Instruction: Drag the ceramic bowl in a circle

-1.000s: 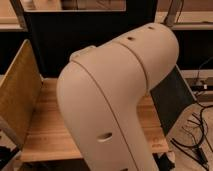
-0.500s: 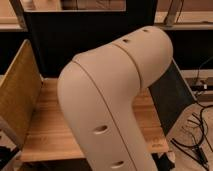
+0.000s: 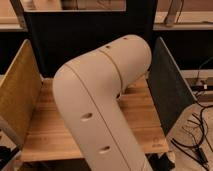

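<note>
My arm's big beige elbow (image 3: 102, 95) fills the middle of the camera view and blocks most of the wooden table (image 3: 47, 132). The gripper is out of view, hidden behind the arm. The ceramic bowl does not show; it is hidden or out of view. Only bare wood shows to the left and right of the arm.
A tan panel (image 3: 17, 90) walls the table's left side and a dark grey panel (image 3: 167, 85) its right. A black panel (image 3: 75, 40) stands at the back. Cables (image 3: 197, 135) lie on the floor at the right.
The arm's upper part has shifted left, showing more of the table's right side.
</note>
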